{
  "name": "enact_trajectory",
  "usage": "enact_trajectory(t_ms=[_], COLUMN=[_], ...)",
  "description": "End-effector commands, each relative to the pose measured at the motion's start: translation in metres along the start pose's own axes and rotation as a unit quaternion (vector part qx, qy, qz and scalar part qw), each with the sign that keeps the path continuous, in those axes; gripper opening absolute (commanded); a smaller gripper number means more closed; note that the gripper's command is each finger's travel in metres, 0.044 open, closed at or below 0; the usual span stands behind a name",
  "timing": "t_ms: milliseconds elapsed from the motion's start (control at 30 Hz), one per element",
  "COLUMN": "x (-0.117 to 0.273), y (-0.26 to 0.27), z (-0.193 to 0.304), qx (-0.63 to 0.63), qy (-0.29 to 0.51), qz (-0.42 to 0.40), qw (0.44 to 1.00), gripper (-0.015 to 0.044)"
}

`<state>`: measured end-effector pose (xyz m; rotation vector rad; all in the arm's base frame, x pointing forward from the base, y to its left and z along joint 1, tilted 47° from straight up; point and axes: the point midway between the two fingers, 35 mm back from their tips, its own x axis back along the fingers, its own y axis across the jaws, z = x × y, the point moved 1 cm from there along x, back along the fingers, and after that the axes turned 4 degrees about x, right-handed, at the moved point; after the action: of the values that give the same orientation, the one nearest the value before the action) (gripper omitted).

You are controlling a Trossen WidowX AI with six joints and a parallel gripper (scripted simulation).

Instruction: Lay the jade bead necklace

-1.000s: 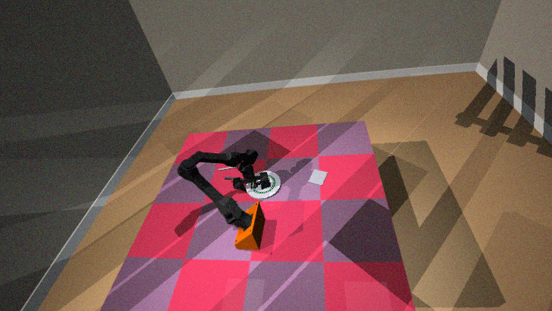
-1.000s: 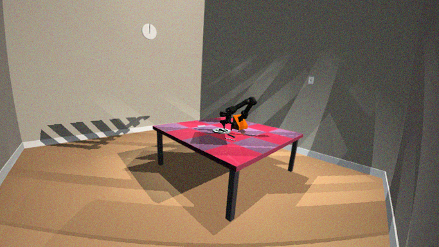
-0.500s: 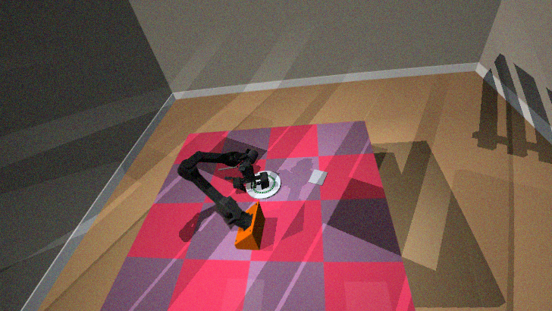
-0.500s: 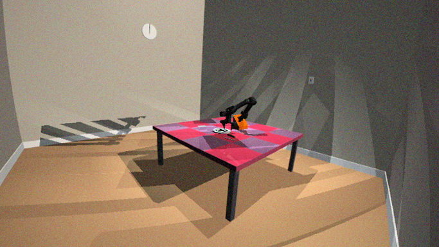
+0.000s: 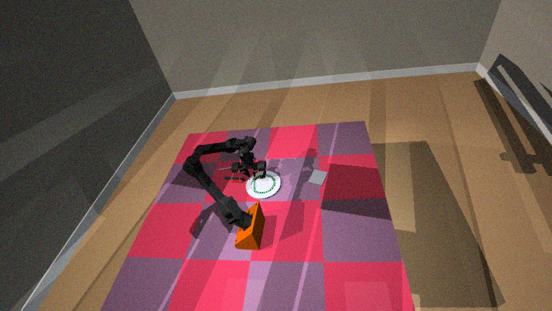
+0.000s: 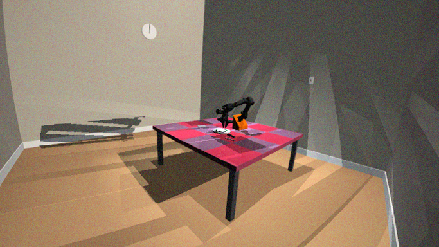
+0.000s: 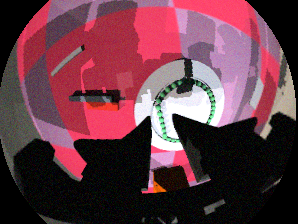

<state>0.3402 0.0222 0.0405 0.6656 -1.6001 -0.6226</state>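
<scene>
With the gripper (image 5: pixel 259 174) (image 6: pixel 224 126) (image 7: pixel 161 117) over the near-rim side of the board (image 5: pixel 250 190) (image 6: pixel 222 132) (image 7: pixel 145 94), fingers partly apart, narrow gap, some beads seen between them; necklace (image 5: pixel 264 192) (image 7: pixel 213 107) on the board, a loop inside the rim, one side flatter than the rest. Dark-and-orange tool (image 5: pixel 236 179) (image 7: pixel 102 99) beside the board, gap between; pale square (image 5: pixel 318 177) well off the opposite edge, open room between

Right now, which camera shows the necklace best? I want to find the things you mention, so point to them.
The wrist view: the jade bead necklace (image 5: pixel 264 192) (image 7: pixel 213 105) (image 6: pixel 218 130) appears largest, individual beads distinct. The top view shows a small green loop; the exterior view only specks on the board (image 5: pixel 250 191) (image 6: pixel 229 131) (image 7: pixel 142 107).
</scene>
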Motion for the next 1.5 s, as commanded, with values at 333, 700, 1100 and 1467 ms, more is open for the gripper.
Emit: enact_trajectory(t_ms=[333,700,1100,1467], x=[-0.012,-0.03,-0.037,-0.037], y=[-0.001,-0.001,0.0,0.0], z=[-0.003,-0.002,-0.002,-0.002], qx=[-0.005,-0.007,-0.005,-0.005], qy=[-0.001,0.001,0.002,0.002], qz=[0.001,-0.001,0.0,0.0], qw=[1.0,1.0,1.0,1.0], gripper=[0.012,0.012,0.0015,0.0])
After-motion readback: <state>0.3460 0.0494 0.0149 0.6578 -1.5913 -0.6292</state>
